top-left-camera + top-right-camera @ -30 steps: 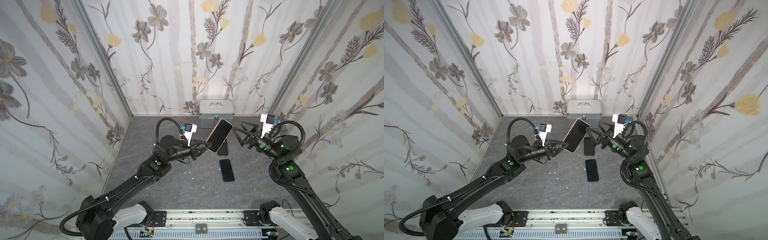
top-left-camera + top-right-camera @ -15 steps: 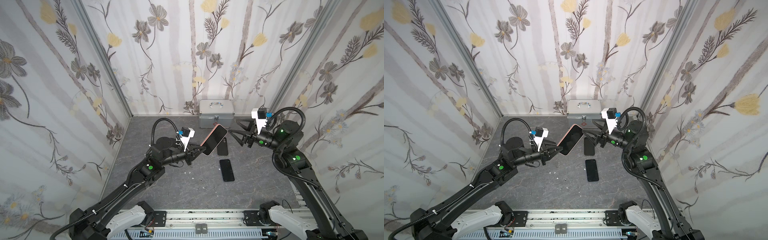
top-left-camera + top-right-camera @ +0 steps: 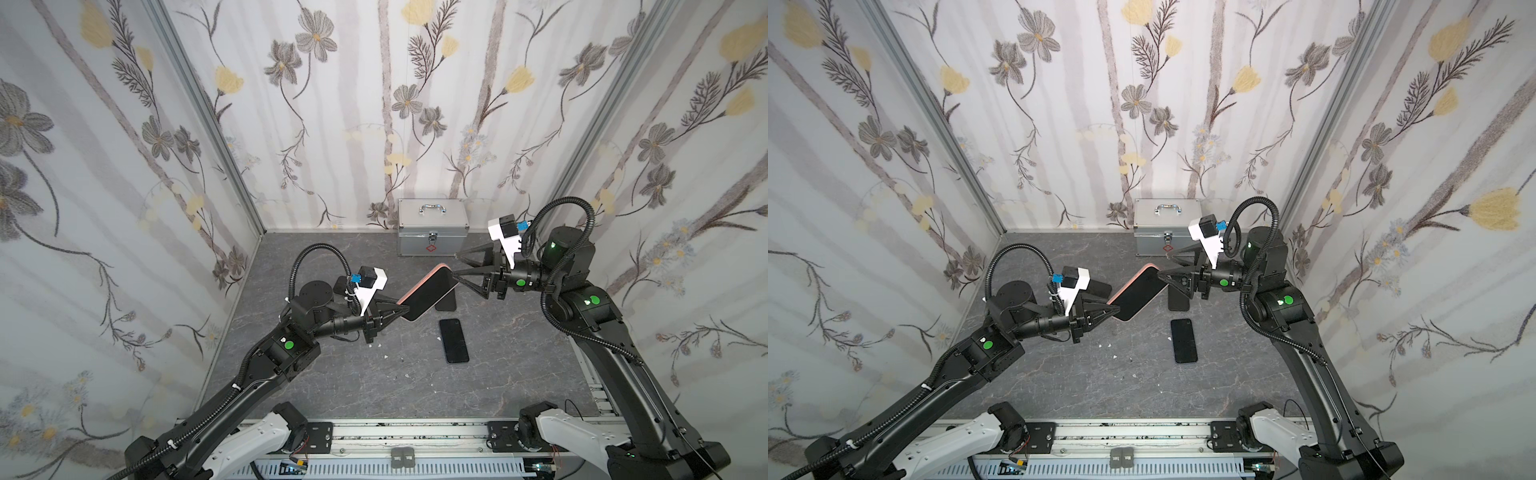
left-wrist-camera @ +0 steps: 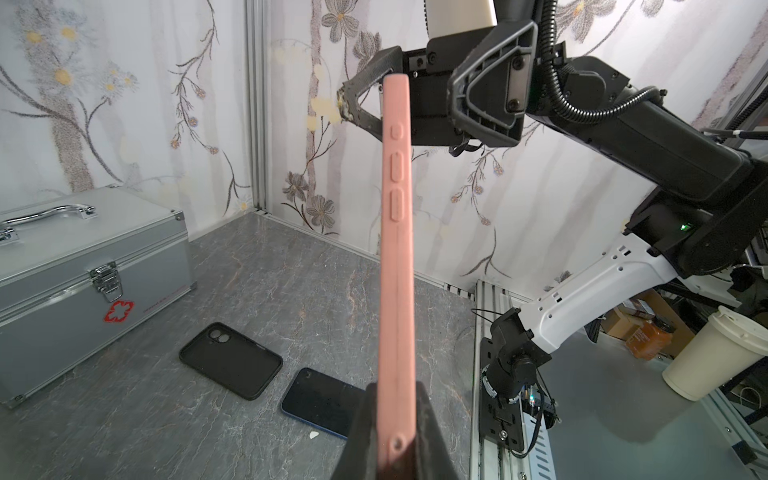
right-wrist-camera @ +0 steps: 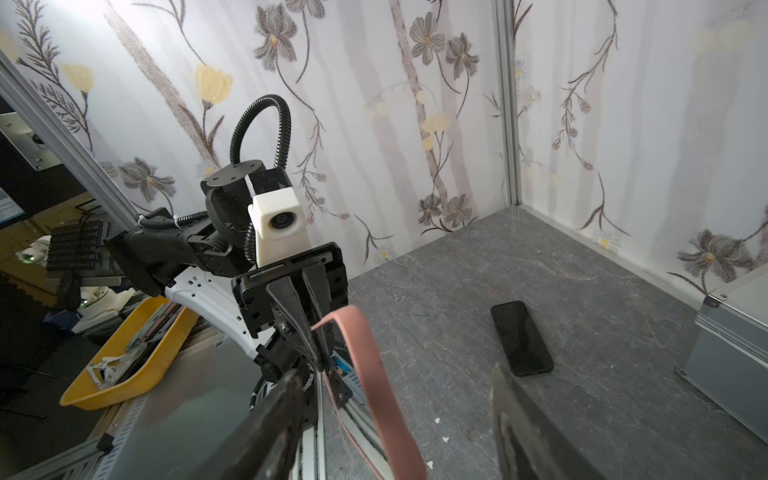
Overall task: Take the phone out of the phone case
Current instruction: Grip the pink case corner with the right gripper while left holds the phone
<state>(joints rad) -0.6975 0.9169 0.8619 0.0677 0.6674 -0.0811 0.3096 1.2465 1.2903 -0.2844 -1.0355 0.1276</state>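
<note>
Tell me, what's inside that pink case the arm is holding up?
A phone: its dark screen fills the pink phone case, clamped in the left gripper. The phone's back and sides are covered by the case.

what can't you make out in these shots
Pink case: its back faces away in both top views; the left wrist view shows only its edge.
Right gripper: contact with the case unclear; its fingers blur close to the right wrist lens.
Black case: partly behind the pink case and right gripper in both top views.
</note>
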